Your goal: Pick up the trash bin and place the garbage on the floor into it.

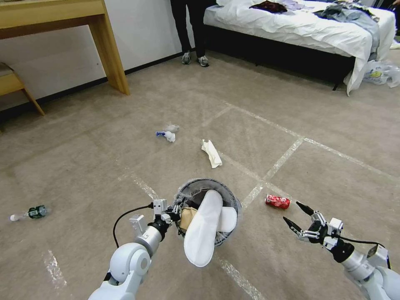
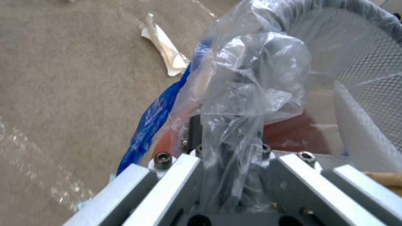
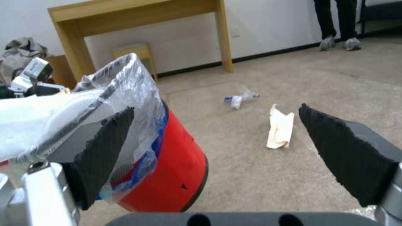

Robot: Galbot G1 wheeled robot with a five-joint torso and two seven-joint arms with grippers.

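Note:
My left gripper (image 1: 176, 211) is shut on the left rim of the trash bin (image 1: 231, 195), its fingers wrapped in the clear liner (image 2: 251, 78). The bin, grey-rimmed with a red side (image 3: 176, 169), hangs tilted. A white slipper (image 1: 203, 233) sticks out of it over a second one, beside a brown paper bag (image 1: 188, 216). My right gripper (image 1: 298, 214) is open and holds nothing, just right of the bin and near a crushed red can (image 1: 277, 201) on the floor. A cream wrapper (image 1: 211, 153), a white and blue tissue clump (image 1: 167, 133) and a small bottle (image 1: 31, 212) lie on the carpet.
A wooden desk leg (image 1: 110, 50) and a stool (image 1: 12, 83) stand at the back left by the wall. At the back right there is a bed (image 1: 291, 25) with a plastic bag (image 1: 381, 73) at its foot. A person stands between desk and bed.

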